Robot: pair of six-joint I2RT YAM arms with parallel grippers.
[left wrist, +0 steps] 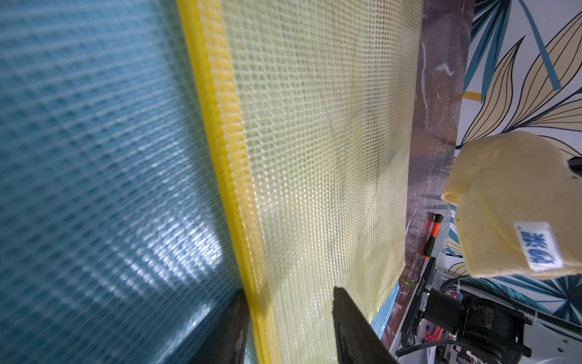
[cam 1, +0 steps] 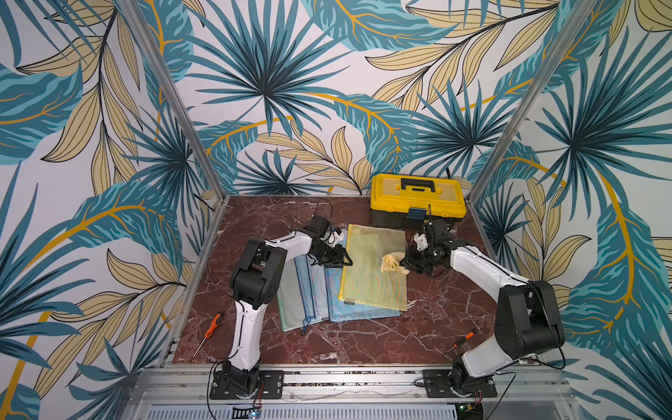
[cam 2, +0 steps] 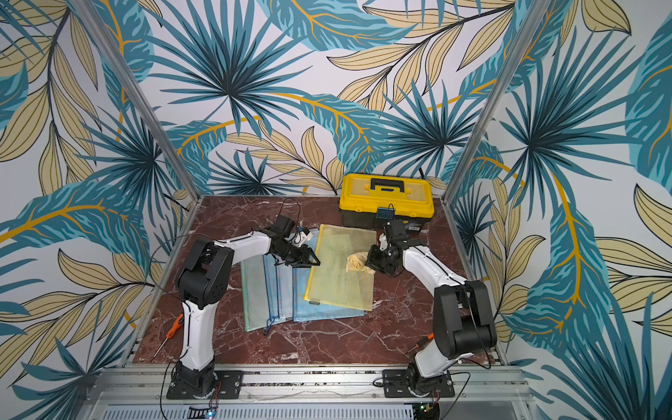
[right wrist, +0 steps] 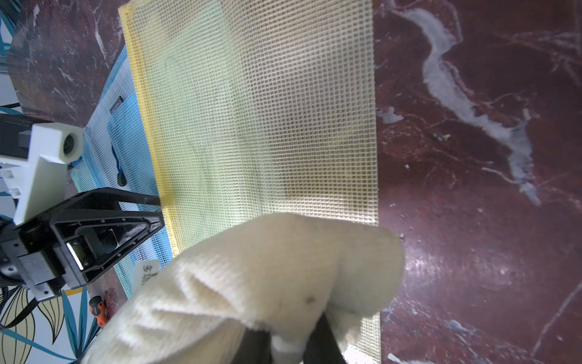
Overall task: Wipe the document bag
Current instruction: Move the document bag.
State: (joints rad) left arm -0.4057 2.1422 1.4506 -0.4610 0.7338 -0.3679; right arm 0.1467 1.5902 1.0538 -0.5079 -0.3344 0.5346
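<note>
The yellow mesh document bag (cam 1: 371, 276) (cam 2: 342, 287) lies flat on top of other bags at the middle of the table. My left gripper (cam 1: 345, 260) (cam 2: 314, 260) (left wrist: 289, 293) is at the bag's zipper edge (left wrist: 233, 189). It is open, with one finger on the blue side and one over the yellow mesh (left wrist: 315, 141). My right gripper (cam 1: 405, 263) (cam 2: 371, 262) (right wrist: 288, 340) is shut on a bunched cream cloth (cam 1: 391, 263) (cam 2: 356, 262) (right wrist: 252, 283) (left wrist: 510, 205). The cloth hangs over the bag's right part (right wrist: 252, 110).
Blue mesh bags (cam 1: 349, 309) and a greenish one (cam 1: 291, 302) lie under and left of the yellow bag. A yellow toolbox (cam 1: 418, 198) stands at the back right. Orange screwdrivers lie at the front left (cam 1: 212, 325) and front right (cam 1: 465, 336).
</note>
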